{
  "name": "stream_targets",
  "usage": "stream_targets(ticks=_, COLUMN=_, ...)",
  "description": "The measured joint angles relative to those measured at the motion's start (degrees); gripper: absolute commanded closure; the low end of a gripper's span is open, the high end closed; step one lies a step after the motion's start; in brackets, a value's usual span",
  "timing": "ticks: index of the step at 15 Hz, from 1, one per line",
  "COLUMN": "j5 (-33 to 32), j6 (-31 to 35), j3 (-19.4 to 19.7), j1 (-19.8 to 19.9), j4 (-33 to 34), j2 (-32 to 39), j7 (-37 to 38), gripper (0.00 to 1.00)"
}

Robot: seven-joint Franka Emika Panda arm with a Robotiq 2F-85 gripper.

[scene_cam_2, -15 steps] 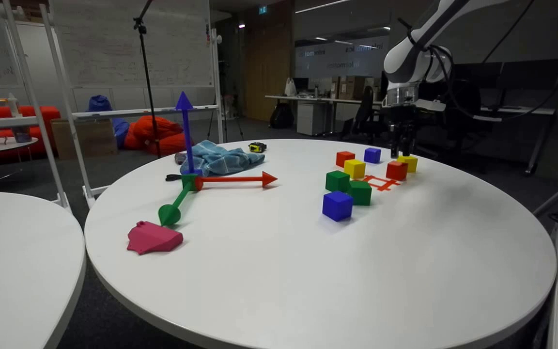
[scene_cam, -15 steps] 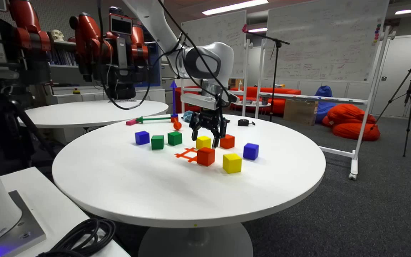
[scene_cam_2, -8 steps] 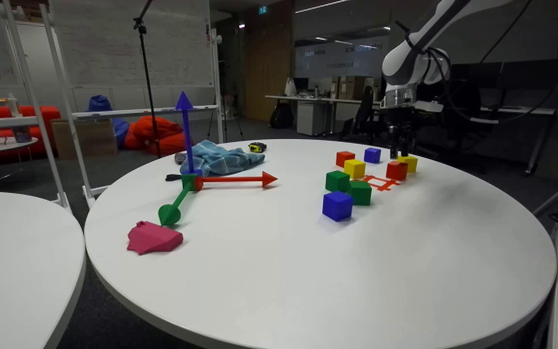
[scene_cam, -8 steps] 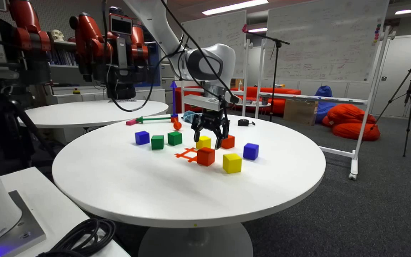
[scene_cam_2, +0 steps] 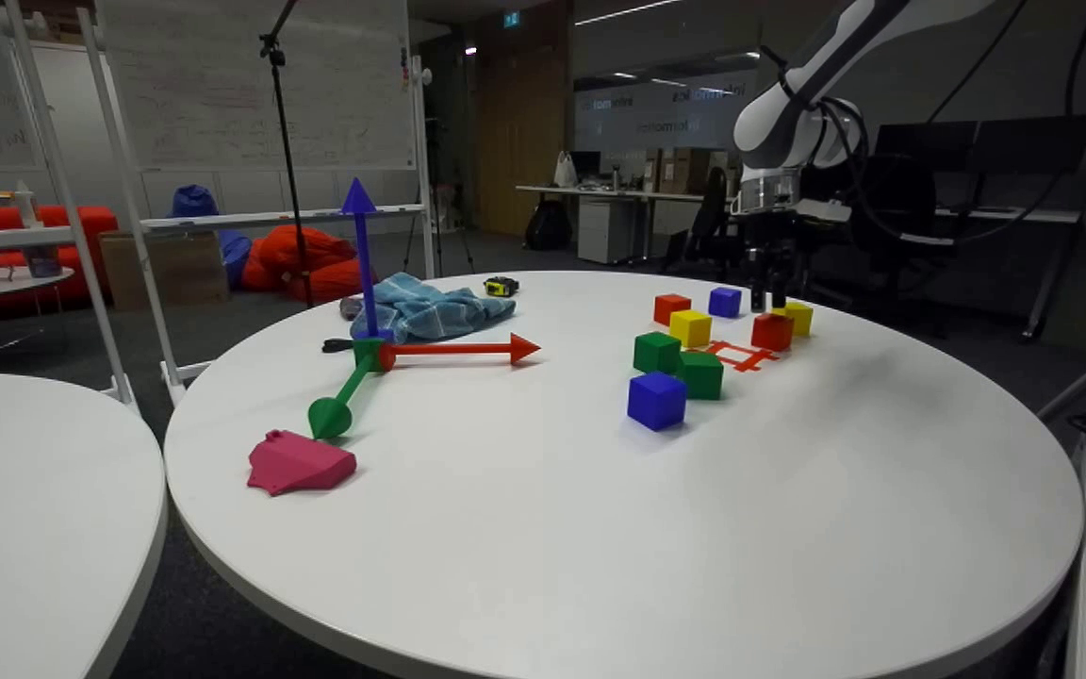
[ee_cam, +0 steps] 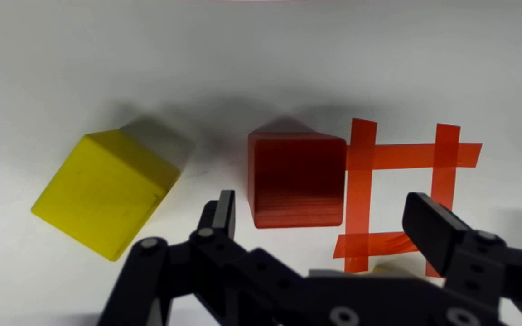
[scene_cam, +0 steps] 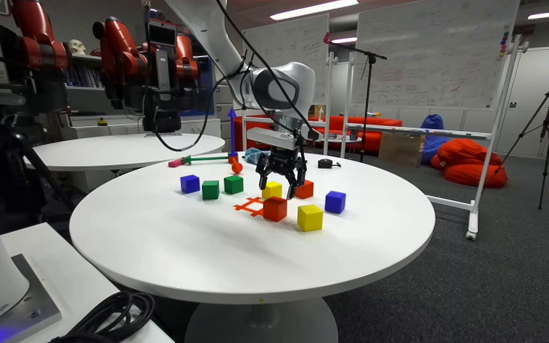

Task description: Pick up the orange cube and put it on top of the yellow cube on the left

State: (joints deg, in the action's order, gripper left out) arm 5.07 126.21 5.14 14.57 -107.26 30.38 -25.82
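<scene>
The orange cube (scene_cam: 275, 208), a plain red-orange block, stands on the round white table against the flat orange tape frame. It also shows in an exterior view (scene_cam_2: 772, 332) and in the wrist view (ee_cam: 299, 181). A yellow cube (scene_cam: 310, 217) stands beside it, turned at an angle at the left of the wrist view (ee_cam: 102, 190). A second yellow cube (scene_cam: 271, 190) stands behind the frame, mostly hidden by the gripper in the wrist view. My gripper (ee_cam: 321, 197) is open and empty, fingers pointing down, just above the orange cube. In the wrist view the cube lies nearer the left finger (ee_cam: 224, 213).
The orange tape frame (ee_cam: 358, 199) lies flat. Another red cube (scene_cam: 304, 189), blue cubes (scene_cam: 335, 202) (scene_cam: 190, 184) and green cubes (scene_cam: 210, 189) (scene_cam: 233, 184) stand around. An arrow-axes model (scene_cam_2: 364, 264), a blue cloth (scene_cam_2: 430, 311) and a pink piece (scene_cam_2: 301, 462) lie farther off.
The arm has lowered slightly and the gripper has shifted a little, rightward in one exterior view and leftward in the other. The fingers stay open. The cubes have not moved.
</scene>
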Motion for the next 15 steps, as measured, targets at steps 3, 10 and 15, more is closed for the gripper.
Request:
stream_targets(ticks=3, j5=0.08, j6=-1.20, j3=-0.33, j1=0.46, j4=1.37, j2=1.17, j7=0.00, gripper=0.00)
stream_targets(ticks=10, j5=0.04, j6=-4.33, j3=-0.36, j1=1.29, j4=2.23, j2=2.50, j7=-0.09, gripper=0.00)
stream_targets(ticks=15, j5=0.04, j6=-4.75, j3=-0.37, j1=1.36, j4=2.23, j2=2.88, j7=-0.21, gripper=0.00)
